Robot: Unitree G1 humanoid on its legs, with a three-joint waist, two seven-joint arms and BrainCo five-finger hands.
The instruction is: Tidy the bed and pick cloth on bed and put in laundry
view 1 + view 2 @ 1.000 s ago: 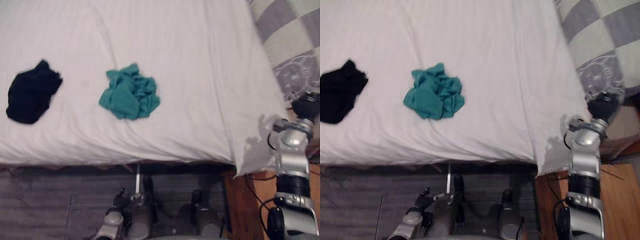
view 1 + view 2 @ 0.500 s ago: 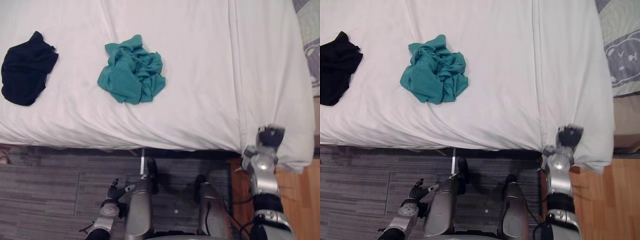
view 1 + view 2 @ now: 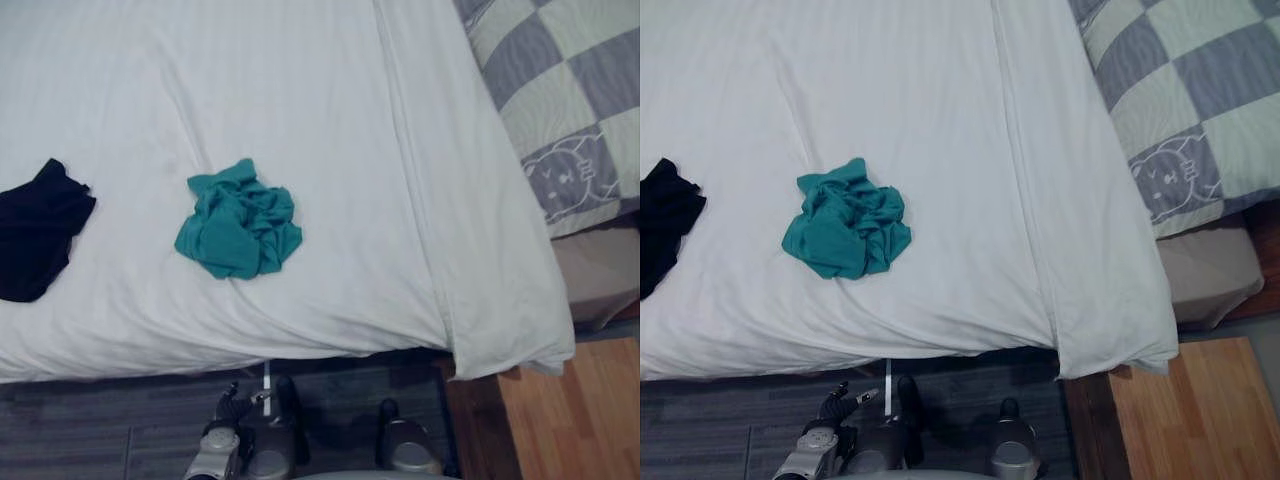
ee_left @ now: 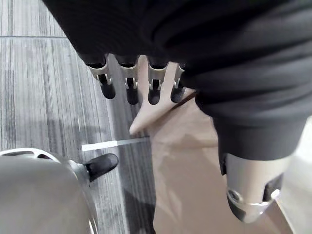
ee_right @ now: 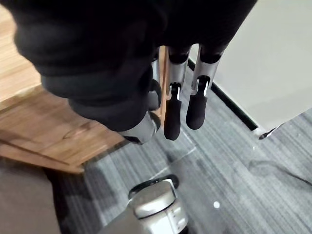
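Teal cloth (image 3: 238, 232), black cloth (image 3: 35, 243): near bed's (image 3: 300, 315) front edge. Left hand (image 4: 127, 87), right hand (image 5: 173, 117): hanging slack, empty. Risk: grasp bunches sheet (image 3: 300, 90) too.

You've got 2 cloths on the bed (image 3: 300, 100), both lying on its white cover (image 3: 1080, 250). The teal cloth (image 3: 240, 232) is a crumpled, bunched heap approx. mid-bed, near the front edge (folds all over, no flat part). The black cloth (image 3: 38, 240) lies well apart on the robot's left, also crumpled and partly out of view. The cover's creased toward the front edge, and its right corner hangs over the side. A grey/white checked quilt (image 3: 560, 90) is at far right.
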